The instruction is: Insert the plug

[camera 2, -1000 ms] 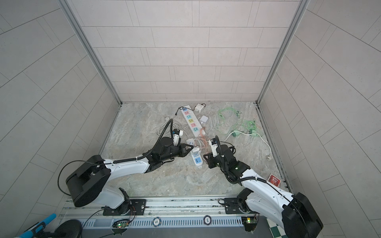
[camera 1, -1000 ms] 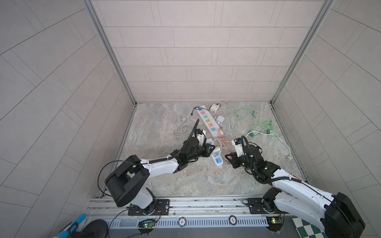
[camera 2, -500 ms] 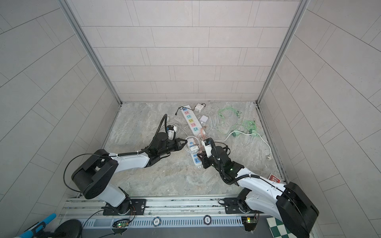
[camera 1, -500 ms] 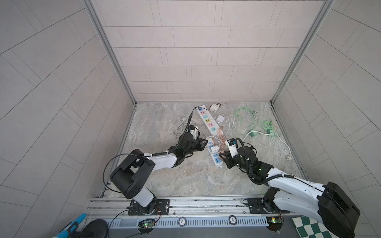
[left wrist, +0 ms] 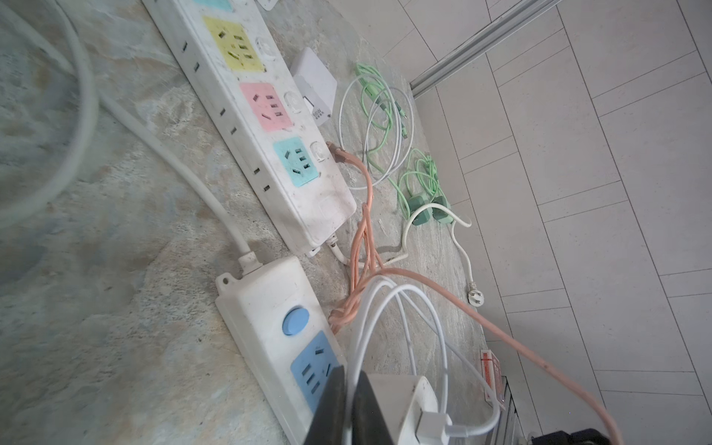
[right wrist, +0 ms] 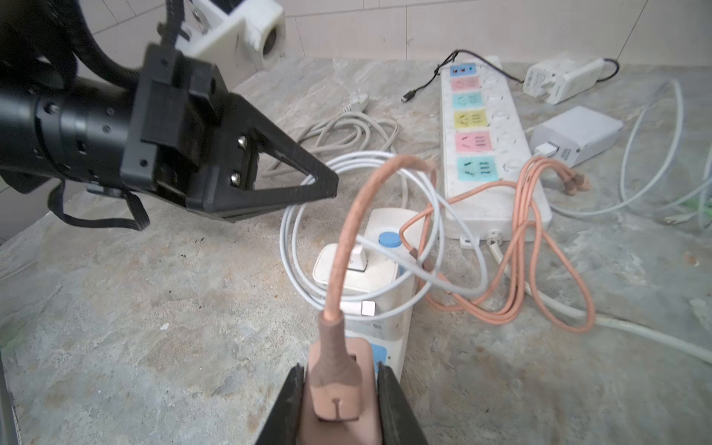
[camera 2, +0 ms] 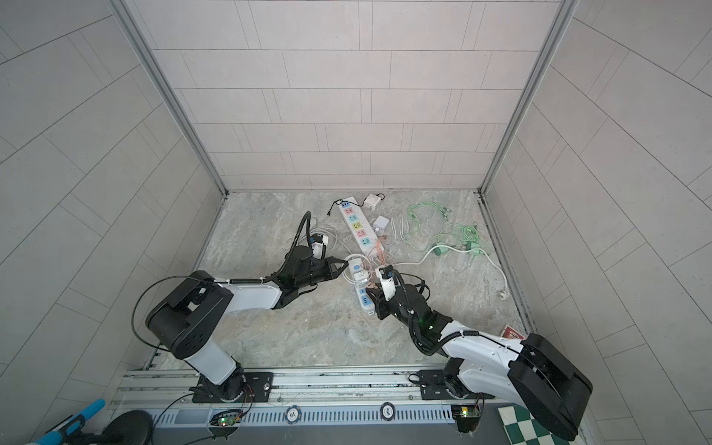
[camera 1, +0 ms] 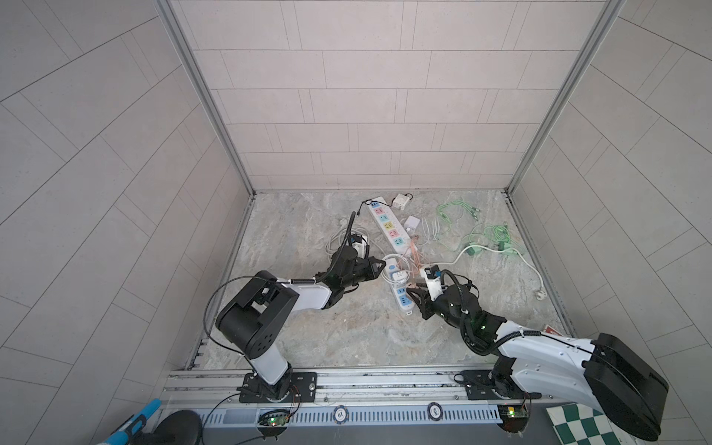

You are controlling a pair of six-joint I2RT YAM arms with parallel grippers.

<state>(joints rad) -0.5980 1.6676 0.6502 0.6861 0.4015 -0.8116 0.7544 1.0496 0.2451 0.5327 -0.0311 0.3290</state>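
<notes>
Top views: the left gripper [camera 1: 382, 265], jaws closed, points at the short power strip [camera 1: 402, 300] near the tabletop [camera 1: 346, 339] centre. Left wrist view: the closed jaws sit over this strip. Right wrist view: the right gripper [right wrist: 339, 400] clamps the flat salmon-pink plug [right wrist: 339, 389], whose braided cord [right wrist: 346, 246] loops upward, at the strip's blue-socket end.

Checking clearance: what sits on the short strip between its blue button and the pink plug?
A white charger, draped with a coiled white cable, in the right wrist view.
</notes>
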